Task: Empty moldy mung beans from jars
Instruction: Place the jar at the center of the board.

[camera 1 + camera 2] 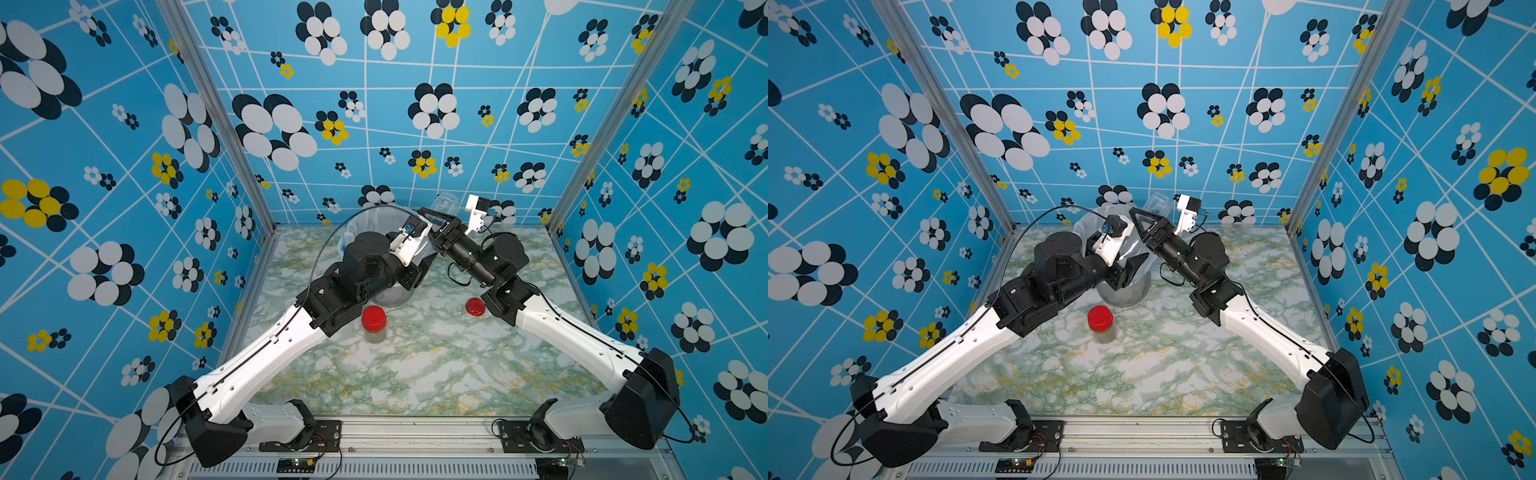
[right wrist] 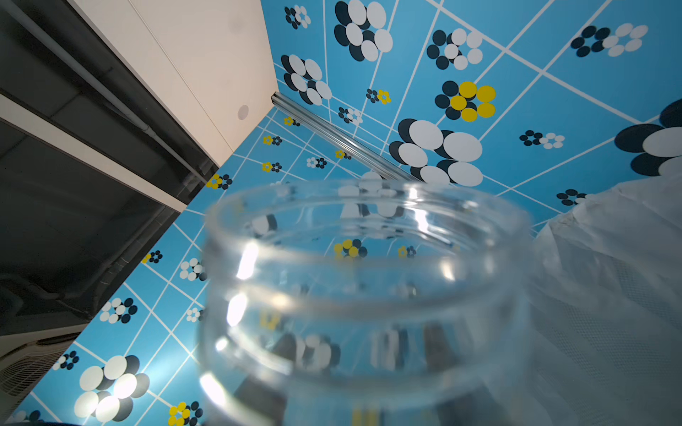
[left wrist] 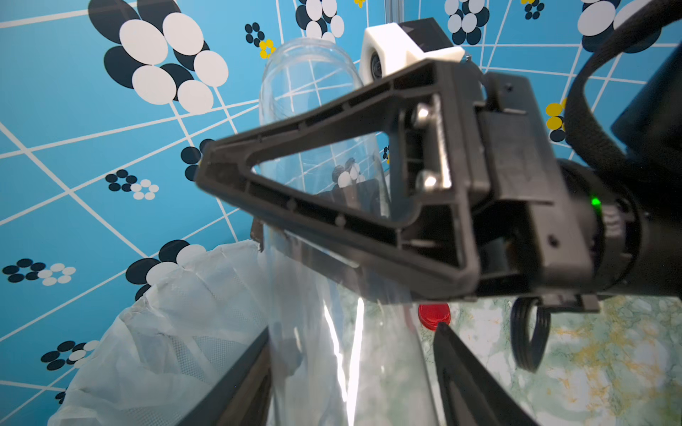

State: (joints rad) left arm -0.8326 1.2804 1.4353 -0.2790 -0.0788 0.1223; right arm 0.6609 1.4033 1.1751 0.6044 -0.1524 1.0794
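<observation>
A tall clear lidless jar (image 1: pixel 446 203) hangs tilted above the back of the table, and it looks empty. My right gripper (image 1: pixel 1142 216) is closing on its middle, one black finger (image 3: pixel 332 177) crossing in front of the jar (image 3: pixel 306 92). My left gripper (image 3: pixel 343 369) stands open around the jar's lower end, with a gap at one finger (image 3: pixel 468 376). In the right wrist view the jar's rim (image 2: pixel 369 221) fills the lower middle of the frame. A short jar with a red lid (image 1: pixel 374 324) stands on the table, and the moldy mung beans (image 1: pixel 375 337) show as a greenish-grey layer in it.
A grey bucket lined with a white bag (image 1: pixel 365 220) stands at the back, under my left wrist. A loose red lid (image 1: pixel 475 306) lies on the marbled table (image 1: pixel 415 374) beside my right arm. Patterned walls close in three sides.
</observation>
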